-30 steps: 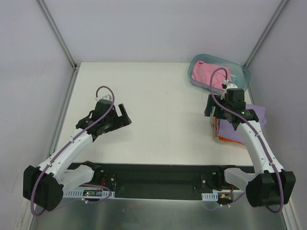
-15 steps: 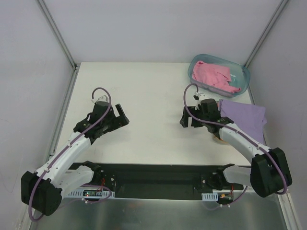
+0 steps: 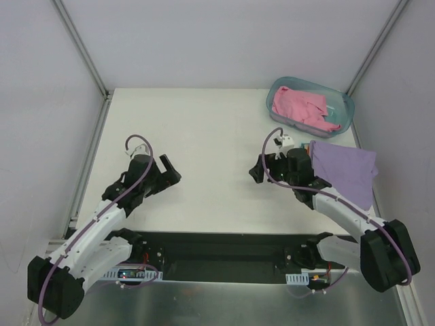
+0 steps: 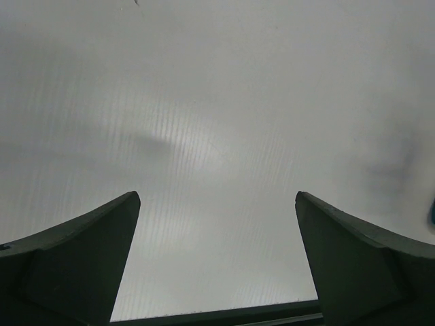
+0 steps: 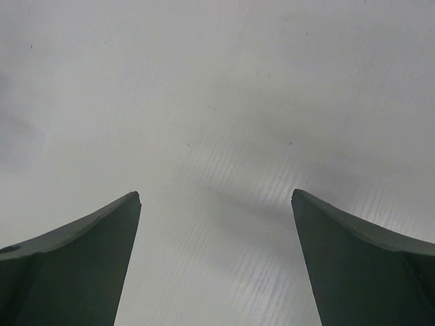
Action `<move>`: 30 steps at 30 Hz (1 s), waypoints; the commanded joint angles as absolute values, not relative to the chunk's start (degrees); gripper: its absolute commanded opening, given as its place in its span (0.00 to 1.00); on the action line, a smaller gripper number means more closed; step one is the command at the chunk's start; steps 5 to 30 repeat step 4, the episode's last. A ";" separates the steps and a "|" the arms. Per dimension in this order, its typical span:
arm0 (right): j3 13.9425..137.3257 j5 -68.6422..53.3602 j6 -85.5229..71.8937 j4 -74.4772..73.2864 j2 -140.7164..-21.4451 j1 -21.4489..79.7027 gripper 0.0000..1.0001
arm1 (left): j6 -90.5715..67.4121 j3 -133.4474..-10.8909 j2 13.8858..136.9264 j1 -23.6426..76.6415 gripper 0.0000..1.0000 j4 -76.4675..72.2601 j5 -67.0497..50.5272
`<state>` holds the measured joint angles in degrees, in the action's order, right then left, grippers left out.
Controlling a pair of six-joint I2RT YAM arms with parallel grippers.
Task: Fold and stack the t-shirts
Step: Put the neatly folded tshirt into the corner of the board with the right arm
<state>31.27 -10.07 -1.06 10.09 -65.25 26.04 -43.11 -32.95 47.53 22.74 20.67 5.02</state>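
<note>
Both sets of fingers are spread, pinching nothing: left gripper (image 3: pixel 170 171) and right gripper (image 3: pixel 257 170) above the table (image 3: pixel 211 129). Lavender t-shirt (image 3: pixel 343 170) lies at its right edge; pink t-shirt (image 3: pixel 299 105) sits in the tub (image 3: pixel 309 79).

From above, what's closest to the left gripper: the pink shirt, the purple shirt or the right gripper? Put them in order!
1. Right gripper, mid-table, straight across from the left gripper.
2. Pink shirt, in the tub, far right.
3. Purple shirt, at the right edge.
</note>
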 commanded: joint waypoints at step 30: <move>29.18 -9.75 -0.53 15.03 -60.30 26.28 0.97 | -43.50 -32.87 45.79 21.97 0.99 17.67 6.15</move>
